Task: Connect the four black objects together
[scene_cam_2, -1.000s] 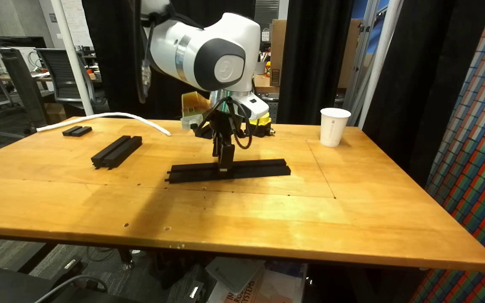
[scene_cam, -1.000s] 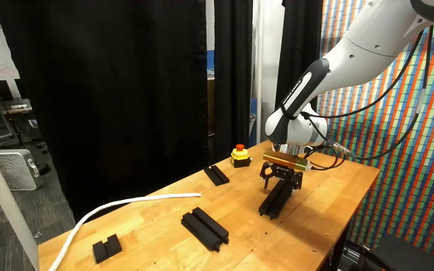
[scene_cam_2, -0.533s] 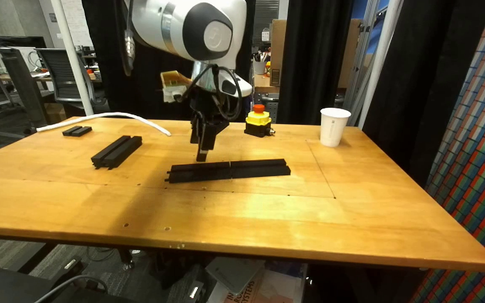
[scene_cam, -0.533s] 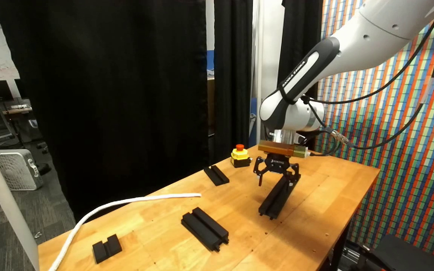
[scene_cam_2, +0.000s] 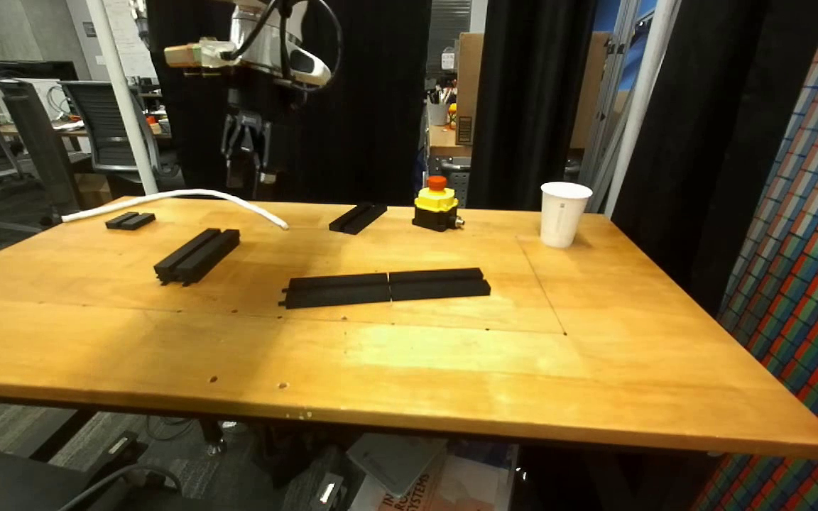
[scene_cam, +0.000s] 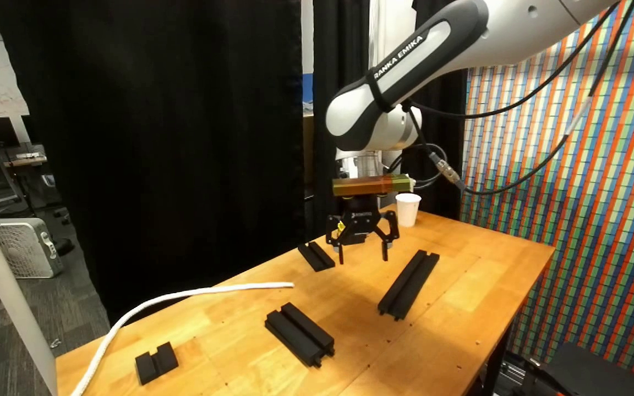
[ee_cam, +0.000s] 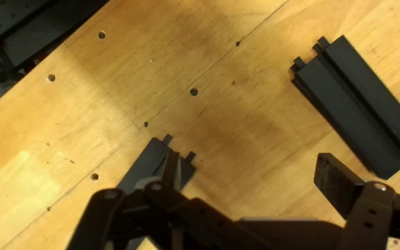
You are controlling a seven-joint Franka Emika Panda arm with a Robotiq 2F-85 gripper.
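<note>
Two black bar segments lie end to end on the table, with a thin seam between them: one segment [scene_cam_2: 338,292] has pegs at its outer end, the other [scene_cam_2: 441,285] lies beyond the seam. Together they form a strip [scene_cam: 409,284]. A third, separate black bar [scene_cam: 299,334] lies at an angle, pegs at one end; it also shows in an exterior view [scene_cam_2: 197,255] and the wrist view [ee_cam: 356,107]. A fourth grooved black bar lies near the back edge. My gripper [scene_cam: 363,258] is open and empty, raised above the table. In the wrist view [ee_cam: 248,163], its left finger overlaps the strip's pegged end.
The fourth black bar [scene_cam_2: 358,218] lies near the back edge beside the yellow emergency stop [scene_cam_2: 436,202]. A small notched black block [scene_cam: 156,363] and a white rope [scene_cam: 185,295] lie at one end. A white cup [scene_cam_2: 565,216] stands at the other. A black curtain [scene_cam: 152,143] hangs behind.
My gripper was low at the seam of the two segments. It has lifted off, risen and moved away toward the table's back. The two segments stay in place, end to end.
</note>
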